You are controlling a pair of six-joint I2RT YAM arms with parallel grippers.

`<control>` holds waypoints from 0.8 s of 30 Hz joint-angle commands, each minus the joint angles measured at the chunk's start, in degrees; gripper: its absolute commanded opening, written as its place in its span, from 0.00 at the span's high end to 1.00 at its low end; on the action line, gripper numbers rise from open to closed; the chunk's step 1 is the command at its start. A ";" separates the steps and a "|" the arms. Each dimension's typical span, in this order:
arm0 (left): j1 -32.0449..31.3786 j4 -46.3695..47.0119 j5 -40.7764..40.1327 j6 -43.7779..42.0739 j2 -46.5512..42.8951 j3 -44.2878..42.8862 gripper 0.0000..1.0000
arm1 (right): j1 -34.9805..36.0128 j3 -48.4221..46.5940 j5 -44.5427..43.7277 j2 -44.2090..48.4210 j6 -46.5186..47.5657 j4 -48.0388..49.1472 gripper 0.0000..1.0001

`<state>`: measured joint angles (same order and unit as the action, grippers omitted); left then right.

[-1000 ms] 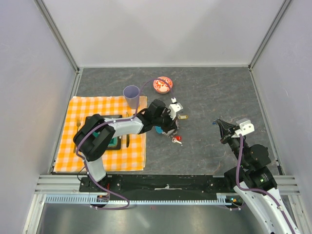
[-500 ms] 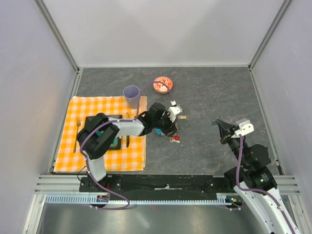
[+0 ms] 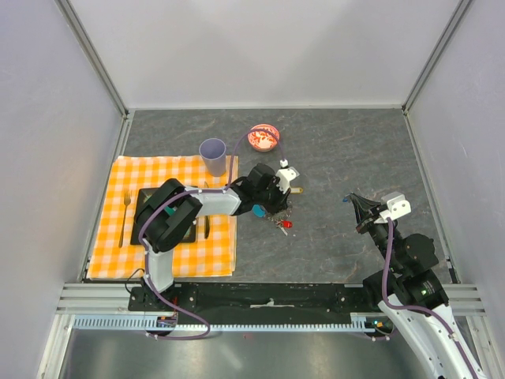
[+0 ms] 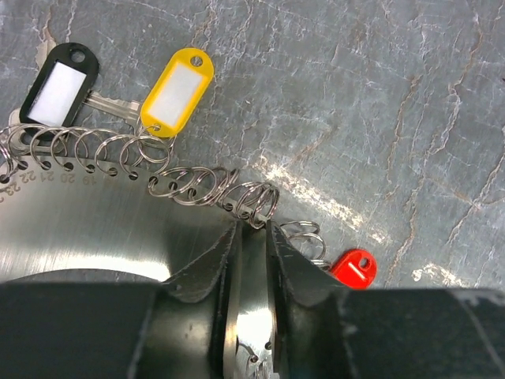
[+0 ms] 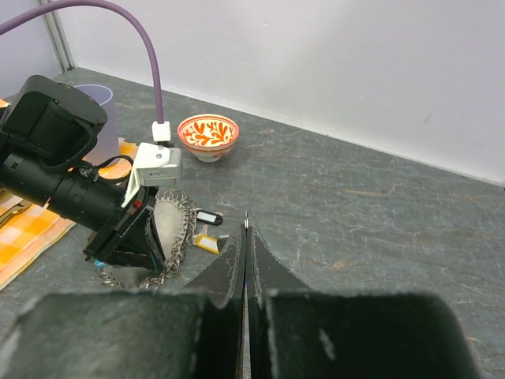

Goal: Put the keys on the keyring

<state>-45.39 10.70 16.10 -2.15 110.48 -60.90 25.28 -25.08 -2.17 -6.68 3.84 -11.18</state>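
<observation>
Nearest, the right gripper (image 5: 245, 229) hangs over the table (image 3: 355, 150), well apart from the work, its jaws pressed together on a small blue thing.

Further in, the keyring (image 4: 197, 185), a run of thin grey metal loops, lies on the table in an arc just ahead of the left gripper (image 4: 252, 227). That gripper's fingers stand only narrowly apart. A strip of shiny metal shows in the slit and the chain's loops reach the tips, but whether anything is clamped cannot be told. In the top view a blue fob (image 3: 258, 210) shows beside the left wrist.

Of the keys, the red key (image 4: 353, 268) lies closest, just beside the loops at the chain's right end. Beyond the chain, the yellow key (image 4: 177, 91) has its small ring in among the loops and looks threaded on. The black key (image 4: 59, 79), with a white label, lies beside it with its lower end at the chain, though its link is unclear.

Farthest back stand a cup (image 3: 213, 154) and a bowl (image 3: 263, 137), apart from all this.

The task looks well along: three keys are gathered at the chain and at least one seems to be on. The red and black keys may yet need threading.
</observation>
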 commanded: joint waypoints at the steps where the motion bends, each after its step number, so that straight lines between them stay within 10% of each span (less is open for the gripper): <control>1: -0.23 0.20 0.42 1.63 -0.70 -1.59 0.73 | 0.21 0.12 0.68 0.70 -0.50 1.95 1.00; 24: -0.05 -3.31 11.41 -4.08 -0.61 -4.84 0.56 | 0.12 0.21 0.86 1.14 -0.58 2.30 1.00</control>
<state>-45.39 9.02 24.62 -2.48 110.48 -63.31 25.28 -25.08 -1.78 -6.15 3.84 -11.18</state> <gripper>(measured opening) 0.418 0.007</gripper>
